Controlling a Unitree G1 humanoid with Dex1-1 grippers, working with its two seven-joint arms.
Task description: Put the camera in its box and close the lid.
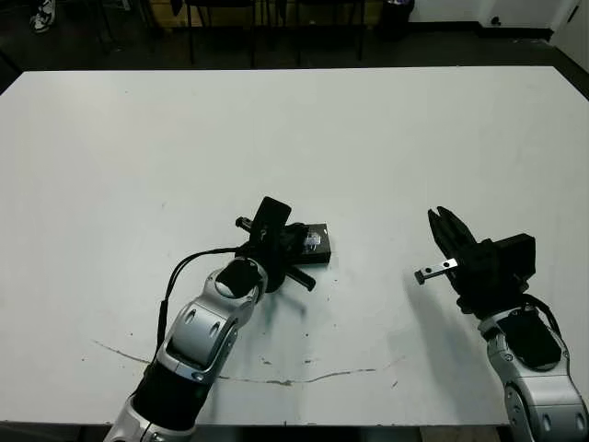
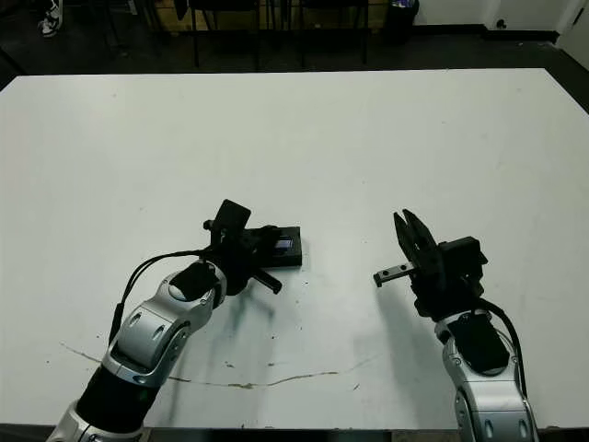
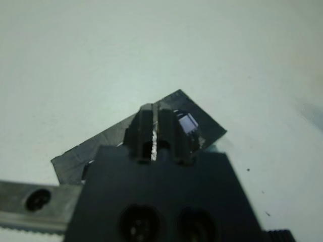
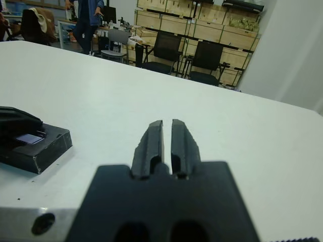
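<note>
Centrally on the white tabletop [image 1: 386,138] sits the box [image 1: 314,243], with the lid [image 3: 202,126] lying flat on top of it, black side up, so the box is shut and its inside is hidden. The camera cannot be seen in any view. A small pale, shiny label shows on the lid's upper face. The left tool [image 1: 293,241] rests down on the left part of the lid, its two black fingers [image 3: 144,132] pressed together with only a thin seam between them; in the left wrist view their tips touch the lid's surface, grasping nothing. The left arm reaches in from the near left, with a black cable looping along its silver forearm. The right tool [image 1: 444,224] hovers well to the right of the box, clear of it, fingers pointing away toward the far side and closed almost together, empty. Beyond the far edge of the tabletop, the right wrist view shows black chairs [image 4: 166,50], wooden crates on shelves and a person [image 4: 87,20] standing far off.
</note>
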